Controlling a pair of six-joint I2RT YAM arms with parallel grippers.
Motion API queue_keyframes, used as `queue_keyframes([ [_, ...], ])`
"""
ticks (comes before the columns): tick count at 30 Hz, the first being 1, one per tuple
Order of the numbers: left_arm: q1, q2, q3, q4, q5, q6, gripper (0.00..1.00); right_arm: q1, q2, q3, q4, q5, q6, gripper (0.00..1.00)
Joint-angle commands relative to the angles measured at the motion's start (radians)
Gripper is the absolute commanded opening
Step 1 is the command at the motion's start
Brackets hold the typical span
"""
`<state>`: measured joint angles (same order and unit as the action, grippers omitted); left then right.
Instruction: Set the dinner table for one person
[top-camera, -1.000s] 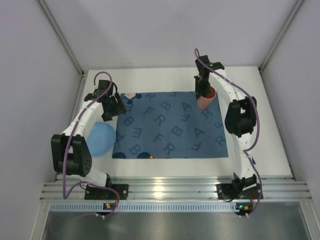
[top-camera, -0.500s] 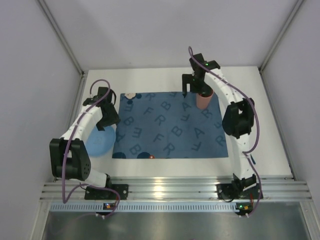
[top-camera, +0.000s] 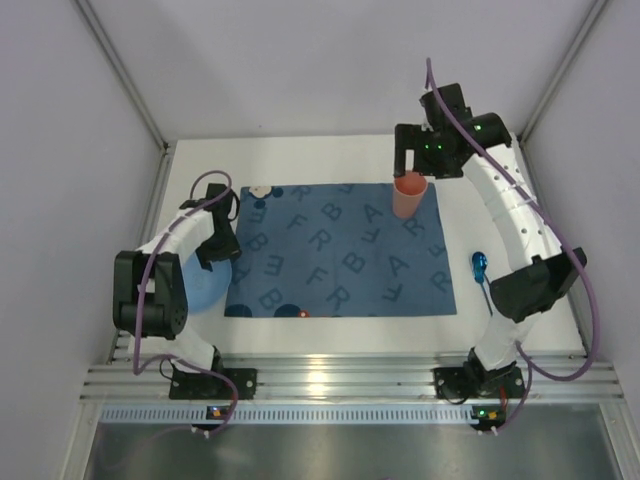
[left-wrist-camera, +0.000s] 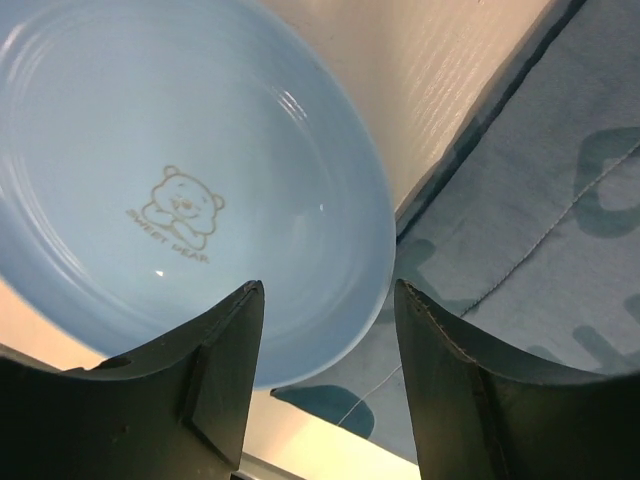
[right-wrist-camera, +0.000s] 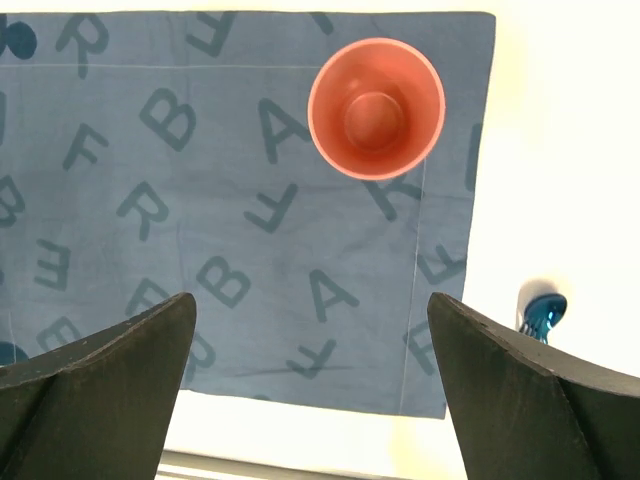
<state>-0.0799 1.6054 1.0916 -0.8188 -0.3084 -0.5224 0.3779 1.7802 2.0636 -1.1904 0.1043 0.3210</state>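
Note:
A light blue plate (left-wrist-camera: 170, 190) with a bear print lies on the white dinner table (top-camera: 530, 210), its right rim overlapping the left edge of the dark blue letter mat (top-camera: 340, 250). My left gripper (left-wrist-camera: 325, 290) hovers open just over that rim, one finger above the plate and the other above the mat. In the top view the left gripper (top-camera: 218, 248) covers part of the plate (top-camera: 198, 288). A pink cup (right-wrist-camera: 376, 108) stands upright on the mat's far right corner. My right gripper (right-wrist-camera: 312, 300) is wide open and empty, raised above and behind the cup (top-camera: 408, 193).
A blue spoon (top-camera: 479, 266) lies on the table right of the mat, and its end shows as the spoon (right-wrist-camera: 540, 312) in the right wrist view. A pale animal face is printed on the mat's far left corner. Grey walls enclose the table.
My right gripper opened, let go of the cup and rose back to the right, uncovering the spoon. My left gripper moved toward the plate's rim and its jaws narrowed.

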Motion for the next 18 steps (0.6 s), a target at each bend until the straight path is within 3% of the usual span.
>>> queue_keyframes([
  [1,0.003,0.031,-0.007,0.059,0.025,-0.008,0.60,0.000,-0.044,-0.040,-0.023,0.025,-0.014,1.00],
  [5,0.003,0.068,-0.007,0.072,0.015,0.004,0.59,-0.004,-0.068,-0.077,-0.023,0.034,-0.019,1.00],
  [9,0.003,0.097,-0.006,0.075,-0.009,0.021,0.48,-0.004,-0.074,-0.097,-0.023,0.038,-0.022,1.00],
  [13,0.003,0.132,-0.006,0.064,-0.056,0.036,0.22,-0.007,-0.085,-0.118,-0.023,0.041,-0.023,1.00],
  [16,0.003,0.152,-0.018,0.066,-0.092,0.051,0.12,-0.008,-0.096,-0.132,-0.023,0.046,-0.023,1.00],
  [17,0.005,0.154,-0.022,0.066,-0.115,0.055,0.00,-0.008,-0.100,-0.134,-0.026,0.048,-0.025,1.00],
  [18,0.005,0.154,-0.025,0.066,-0.121,0.058,0.00,-0.007,-0.107,-0.137,-0.026,0.049,-0.025,1.00],
])
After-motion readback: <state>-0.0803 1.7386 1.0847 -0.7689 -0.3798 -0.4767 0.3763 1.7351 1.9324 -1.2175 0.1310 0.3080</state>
